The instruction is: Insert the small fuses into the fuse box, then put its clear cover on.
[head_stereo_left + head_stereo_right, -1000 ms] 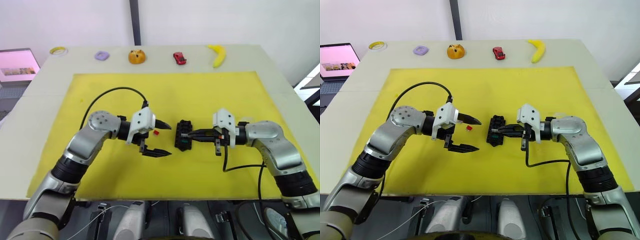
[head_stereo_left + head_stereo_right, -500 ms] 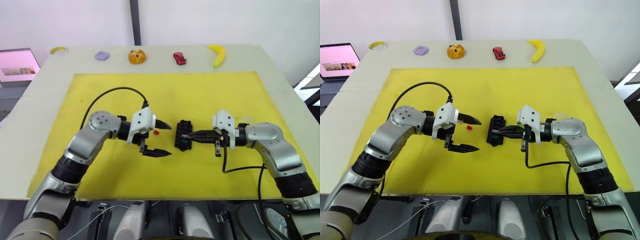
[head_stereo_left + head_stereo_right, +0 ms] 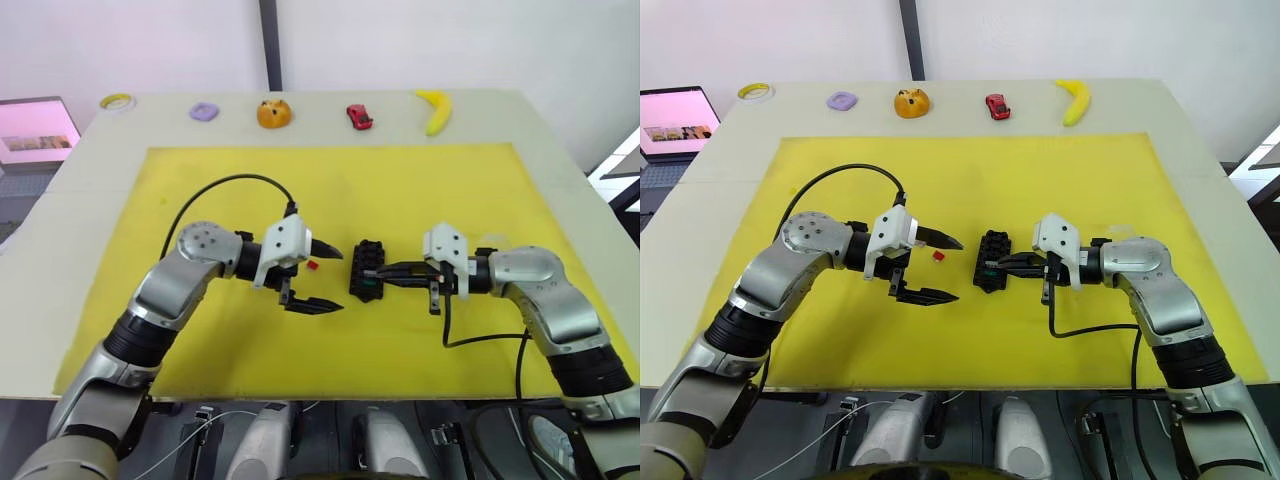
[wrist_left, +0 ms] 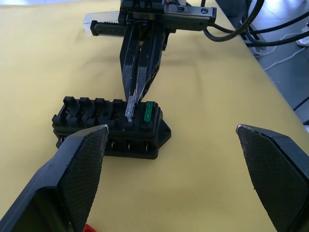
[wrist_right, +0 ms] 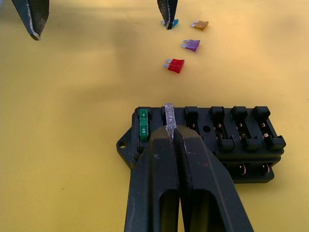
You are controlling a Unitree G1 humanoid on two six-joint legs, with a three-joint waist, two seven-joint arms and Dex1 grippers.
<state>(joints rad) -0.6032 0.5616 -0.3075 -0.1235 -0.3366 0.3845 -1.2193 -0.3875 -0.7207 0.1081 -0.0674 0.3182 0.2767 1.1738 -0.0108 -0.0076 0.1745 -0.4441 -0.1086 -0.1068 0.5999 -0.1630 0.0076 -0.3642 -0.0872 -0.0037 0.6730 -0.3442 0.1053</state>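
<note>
**Right gripper pinching a pale fuse at the fuse box; left gripper agape beside it**

The left gripper (image 3: pixel 322 277) hangs over the yellow mat (image 3: pixel 200 180) with its two black fingers spread wide and nothing between them; a red fuse (image 3: pixel 313 265) lies on the mat just inside the spread, close to the farther fingertip; in the right wrist view the red fuse (image 5: pixel 175 65) has a purple fuse (image 5: pixel 191 45), a brown fuse (image 5: pixel 200 24) and a blue fuse (image 5: pixel 172 22) lying near it, the blue one right at a left fingertip; just beyond the left fingertips, between the two grippers, sits the fuse box (image 3: pixel 367 271), flat on the mat; a green fuse (image 4: pixel 149 112) stands seated in its end slot; the right gripper (image 5: pixel 171 129) reaches in from the other side, fingers pressed together on a clear fuse (image 4: pixel 131 107), which stands upright at the slot next to the green one, its tip touching the box; the clear cover (image 4: pixel 104 25) lies behind the right gripper.
</note>
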